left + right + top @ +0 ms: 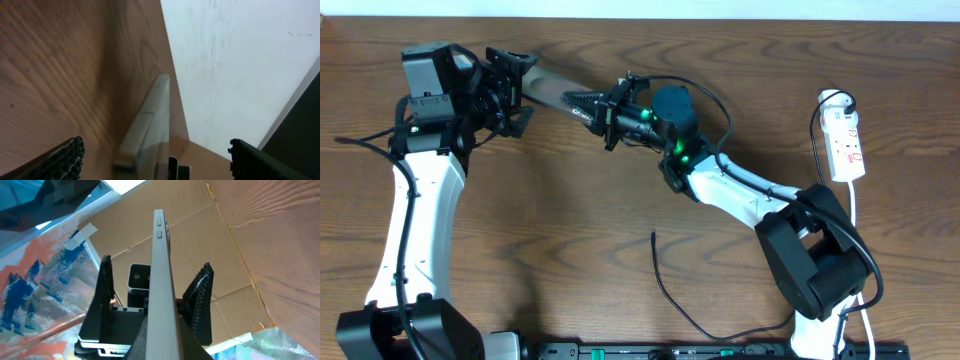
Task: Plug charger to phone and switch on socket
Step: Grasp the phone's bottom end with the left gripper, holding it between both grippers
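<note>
1. The phone (560,92) is up in the air above the tabletop (570,220), near its far edge and left of the middle. The right fingers (592,103) are clamped on one end. The left fingers (62,159) stand wide apart on either side of the other end, not touching it. This looks like a handover, or a second grip to steady the phone.

2. To do it well:
   - Centre the slab between the left pads before closing.
   - Land the pads on the flat faces, clear of the side buttons (159,224).
   - Release the right clamp only once the left grip is firm.
   - Leave the port end uncovered. I cannot tell which end that is.

3. The charger (654,245) lies loose on the tabletop toward the near edge, well apart from the phone. The socket (846,145) lies by the right edge, untouched.

4. What each view adds:
   - Only the overhead view shows the charger, the socket and both arms together.
   - The right wrist view shows the phone edge-on, its buttons, and the left pads flanking it.
   - The left wrist view confirms a gap on both sides of the phone, which the overhead view leaves unclear.
</note>
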`<state>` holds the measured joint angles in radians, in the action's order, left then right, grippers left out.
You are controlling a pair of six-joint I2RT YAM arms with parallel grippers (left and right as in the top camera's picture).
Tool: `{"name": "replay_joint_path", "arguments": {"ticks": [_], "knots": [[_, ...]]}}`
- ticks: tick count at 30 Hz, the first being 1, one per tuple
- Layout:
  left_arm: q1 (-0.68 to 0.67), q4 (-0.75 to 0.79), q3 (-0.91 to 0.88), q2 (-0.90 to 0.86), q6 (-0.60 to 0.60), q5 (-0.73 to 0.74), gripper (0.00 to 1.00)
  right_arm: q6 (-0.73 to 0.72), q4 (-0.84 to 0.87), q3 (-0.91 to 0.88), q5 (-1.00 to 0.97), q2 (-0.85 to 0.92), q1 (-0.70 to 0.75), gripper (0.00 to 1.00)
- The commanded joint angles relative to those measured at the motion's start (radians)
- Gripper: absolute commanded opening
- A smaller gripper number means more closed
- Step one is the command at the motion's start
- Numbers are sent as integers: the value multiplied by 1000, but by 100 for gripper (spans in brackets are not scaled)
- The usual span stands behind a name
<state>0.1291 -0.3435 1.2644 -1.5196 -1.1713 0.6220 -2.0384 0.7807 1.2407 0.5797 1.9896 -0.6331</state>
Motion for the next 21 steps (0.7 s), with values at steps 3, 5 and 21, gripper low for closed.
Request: {"name": "replay_joint_path", "arguments": {"ticks": [3,5,21], "knots": [[-13,2,2,-12,50,-2,90,-11,16,14,-43,-8,-30,1],[-23,2,1,-12,49,-2,90,-11,16,14,-51,-8,-38,1],[-35,1,0,-12,-65,-11,90,-11,70,14,-99,-8,-54,2]]}}
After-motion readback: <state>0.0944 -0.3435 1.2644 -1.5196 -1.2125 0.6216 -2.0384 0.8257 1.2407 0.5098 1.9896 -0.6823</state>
